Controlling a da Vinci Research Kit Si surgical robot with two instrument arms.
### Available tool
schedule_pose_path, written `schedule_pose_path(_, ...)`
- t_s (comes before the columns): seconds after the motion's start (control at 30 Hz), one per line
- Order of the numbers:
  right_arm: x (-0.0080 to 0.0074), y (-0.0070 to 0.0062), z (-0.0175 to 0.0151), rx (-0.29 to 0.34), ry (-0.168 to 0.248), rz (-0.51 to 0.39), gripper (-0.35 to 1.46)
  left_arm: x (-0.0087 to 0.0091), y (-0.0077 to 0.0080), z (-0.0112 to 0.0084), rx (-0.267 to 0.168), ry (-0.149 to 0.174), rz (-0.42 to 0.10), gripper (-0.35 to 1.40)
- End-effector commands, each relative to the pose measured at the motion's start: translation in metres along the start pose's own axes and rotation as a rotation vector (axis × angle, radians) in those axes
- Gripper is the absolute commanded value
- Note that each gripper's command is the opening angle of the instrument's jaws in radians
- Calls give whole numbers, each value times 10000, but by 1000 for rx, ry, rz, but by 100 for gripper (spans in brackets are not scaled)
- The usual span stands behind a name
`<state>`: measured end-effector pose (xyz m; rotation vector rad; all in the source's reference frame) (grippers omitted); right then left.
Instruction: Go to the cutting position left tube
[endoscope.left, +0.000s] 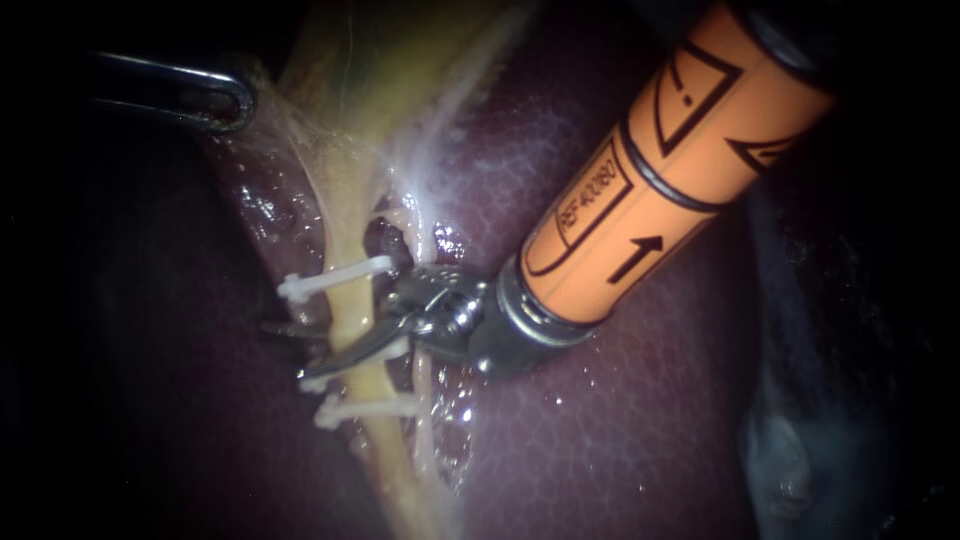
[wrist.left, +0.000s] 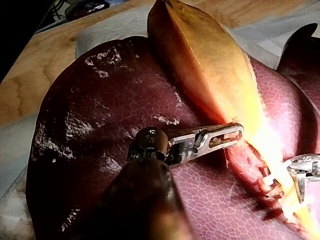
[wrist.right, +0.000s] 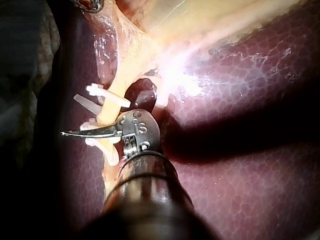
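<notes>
The orange-shafted right instrument (endoscope.left: 292, 350) lies over the liver (endoscope.left: 620, 430) with its 2 blades apart and a gap showing between them. The pale yellow left tube (endoscope.left: 352, 305) runs through that gap. 1 blade crosses in front of it, and the other's dark tip shows past its far side. I cannot tell whether the blades touch it. The top clip (endoscope.left: 332, 280) sits on the tube just above the blades, and 2 lower clips (endoscope.left: 368, 408) sit just below them. Well beyond the blades, the left instrument (endoscope.left: 228, 100) has its jaws closed on the edge of the gallbladder (wrist.left: 210, 65), where thin tissue tents toward them.
</notes>
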<state>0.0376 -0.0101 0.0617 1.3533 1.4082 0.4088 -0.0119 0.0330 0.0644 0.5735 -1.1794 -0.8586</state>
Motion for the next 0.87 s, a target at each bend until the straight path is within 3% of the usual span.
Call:
schedule_pose_path(0.03, 5, -4, 1, -3, 3, -6, 119, 0, 0, 0, 0, 0, 0, -35)
schedule_pose_path(0.27, 30, -23, 3, -9, 19, -29, 120, 1, 1, 1, 0, 0, 0, -35)
schedule_pose_path(0.87, 30, -25, 4, -10, 19, -29, 120, 2, 1, 1, 0, 0, 0, -35)
